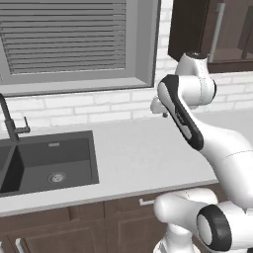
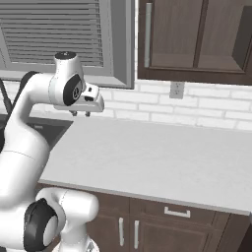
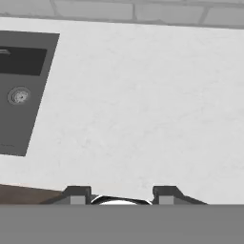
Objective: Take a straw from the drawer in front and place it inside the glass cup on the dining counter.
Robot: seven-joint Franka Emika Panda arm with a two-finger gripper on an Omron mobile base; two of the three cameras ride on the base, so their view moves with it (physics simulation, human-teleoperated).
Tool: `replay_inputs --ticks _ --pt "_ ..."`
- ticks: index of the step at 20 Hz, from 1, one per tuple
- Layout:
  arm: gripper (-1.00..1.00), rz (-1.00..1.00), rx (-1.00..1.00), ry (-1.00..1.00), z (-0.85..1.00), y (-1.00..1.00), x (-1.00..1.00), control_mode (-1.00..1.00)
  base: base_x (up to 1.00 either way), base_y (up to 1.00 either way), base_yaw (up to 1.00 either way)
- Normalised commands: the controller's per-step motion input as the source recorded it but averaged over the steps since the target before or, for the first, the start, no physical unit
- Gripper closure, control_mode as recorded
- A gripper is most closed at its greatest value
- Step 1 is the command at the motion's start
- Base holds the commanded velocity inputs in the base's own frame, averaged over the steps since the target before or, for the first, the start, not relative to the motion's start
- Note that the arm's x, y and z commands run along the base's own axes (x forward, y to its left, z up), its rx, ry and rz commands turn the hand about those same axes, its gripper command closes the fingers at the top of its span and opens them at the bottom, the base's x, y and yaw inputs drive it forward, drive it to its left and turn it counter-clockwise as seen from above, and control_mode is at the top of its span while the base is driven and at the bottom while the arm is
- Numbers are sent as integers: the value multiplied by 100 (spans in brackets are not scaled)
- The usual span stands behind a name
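Above the white worktop (image 2: 157, 157), right of the dark sink (image 1: 47, 160), the gripper (image 2: 80, 113) hangs with wide free surface around — fingers spread, pinching nothing. Below the counter's front edge sits the drawer (image 2: 176, 212) — closed; the arm is folded high.

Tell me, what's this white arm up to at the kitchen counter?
Nothing is in its grip yet. The gripper hangs open and empty above the white worktop, beside the dark sink. The drawer it is meant to take a straw from sits shut under the worktop's edge, its silver handle untouched. So the job has barely begun.
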Motion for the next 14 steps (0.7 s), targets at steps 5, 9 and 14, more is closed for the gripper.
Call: replay_inputs --ticks 5,9,14 --pt "-100 0 0 0 -3 0 -55 -100 0 0 0" --pt "-100 -8 0 0 -33 0 -98 -100 0 0 0" --pt "-100 -4 0 0 -55 0 -81 -100 0 0 0"
